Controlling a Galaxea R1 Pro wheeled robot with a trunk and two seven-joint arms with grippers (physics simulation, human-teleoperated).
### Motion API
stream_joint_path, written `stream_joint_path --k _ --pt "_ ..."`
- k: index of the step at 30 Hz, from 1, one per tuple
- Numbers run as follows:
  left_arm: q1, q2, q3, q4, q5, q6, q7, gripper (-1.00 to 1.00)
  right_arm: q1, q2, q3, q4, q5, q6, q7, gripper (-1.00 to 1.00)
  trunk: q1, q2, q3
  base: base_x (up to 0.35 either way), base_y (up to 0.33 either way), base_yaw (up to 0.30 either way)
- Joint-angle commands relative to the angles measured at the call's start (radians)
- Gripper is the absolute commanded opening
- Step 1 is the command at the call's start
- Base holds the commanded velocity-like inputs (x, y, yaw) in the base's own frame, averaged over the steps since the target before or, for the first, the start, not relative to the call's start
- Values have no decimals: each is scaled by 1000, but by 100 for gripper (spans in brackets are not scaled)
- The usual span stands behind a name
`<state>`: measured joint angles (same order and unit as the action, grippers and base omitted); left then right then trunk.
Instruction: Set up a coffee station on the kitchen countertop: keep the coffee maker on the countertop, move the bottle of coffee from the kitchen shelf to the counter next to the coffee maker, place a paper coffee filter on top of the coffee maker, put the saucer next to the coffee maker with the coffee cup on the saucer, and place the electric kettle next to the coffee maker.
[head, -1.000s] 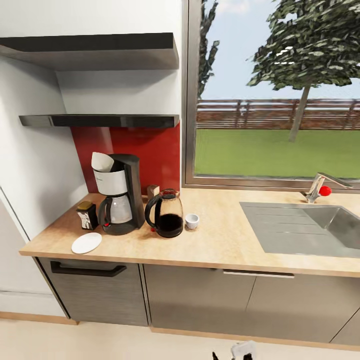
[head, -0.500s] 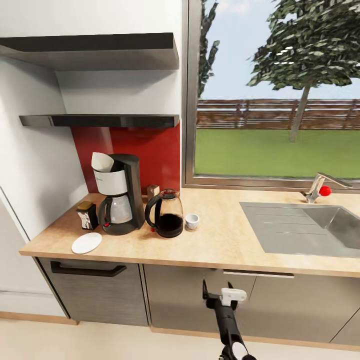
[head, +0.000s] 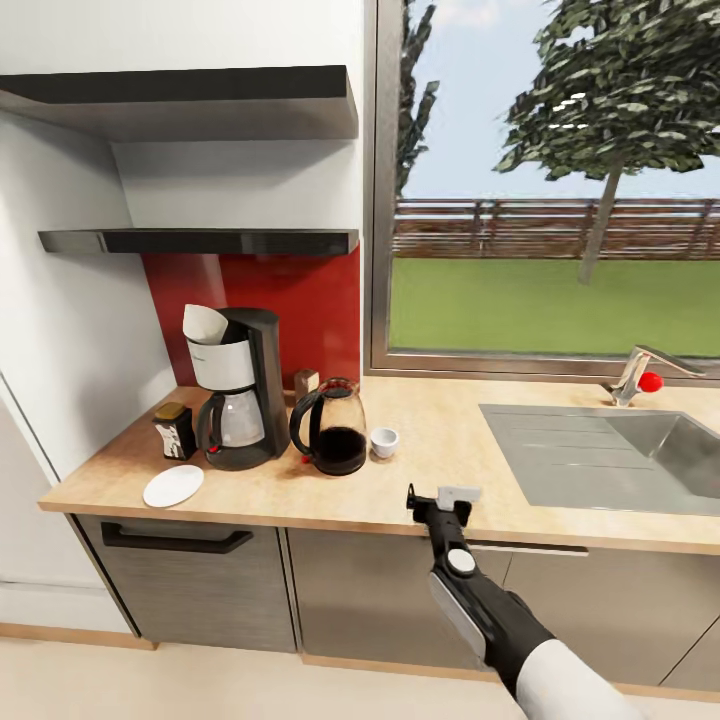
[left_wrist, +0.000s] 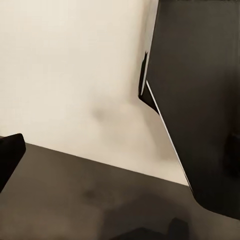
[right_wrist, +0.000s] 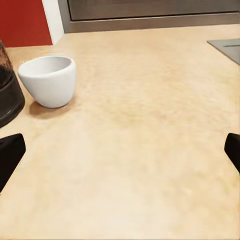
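Observation:
The black and white coffee maker (head: 240, 395) stands at the counter's back left with a paper filter (head: 204, 323) on top. The dark coffee bottle (head: 175, 430) is just left of it, and the white saucer (head: 173, 486) lies bare near the front edge. The glass electric kettle (head: 333, 427) stands right of the coffee maker, with the white coffee cup (head: 384, 441) beside it on the counter. My right gripper (head: 435, 495) hovers open over the counter's front edge, facing the cup (right_wrist: 50, 80) and the kettle (right_wrist: 7, 95), well short of both. In the left wrist view, my left gripper's fingertip (left_wrist: 9, 156) sits wide to one side over pale floor.
A steel sink (head: 600, 450) with a faucet (head: 640, 375) takes up the counter's right part. Two dark wall shelves (head: 200, 240) hang above the coffee maker. A small wooden item (head: 306, 380) stands behind the kettle. Bare wood counter (right_wrist: 150, 125) lies between gripper and cup.
My right arm has risen from below the picture's bottom edge, past the cabinet fronts, up to the counter's front edge. Things on the counter have not moved.

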<state>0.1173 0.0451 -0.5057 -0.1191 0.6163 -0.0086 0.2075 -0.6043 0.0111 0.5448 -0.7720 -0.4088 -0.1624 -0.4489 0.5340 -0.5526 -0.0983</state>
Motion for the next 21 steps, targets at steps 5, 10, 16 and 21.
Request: stream_joint_path --k 5,10,16,21 --pt "2 0 -8 -4 10 -3 5 100 -83 8 -26 0 -10 155 -5 100 0 -2 -2 0 0 0" --pt "2 -1 -7 -4 11 2 5 100 -195 14 -35 1 -10 449 -7 100 0 -2 -2 8 0 0" --pt "1 1 -7 -4 11 7 6 100 -221 17 -35 0 -10 581 -6 100 0 -2 -2 179 0 0" --pt "1 0 -7 -4 11 8 7 100 -225 17 -35 4 -10 620 -4 100 0 -2 -2 306 0 0"
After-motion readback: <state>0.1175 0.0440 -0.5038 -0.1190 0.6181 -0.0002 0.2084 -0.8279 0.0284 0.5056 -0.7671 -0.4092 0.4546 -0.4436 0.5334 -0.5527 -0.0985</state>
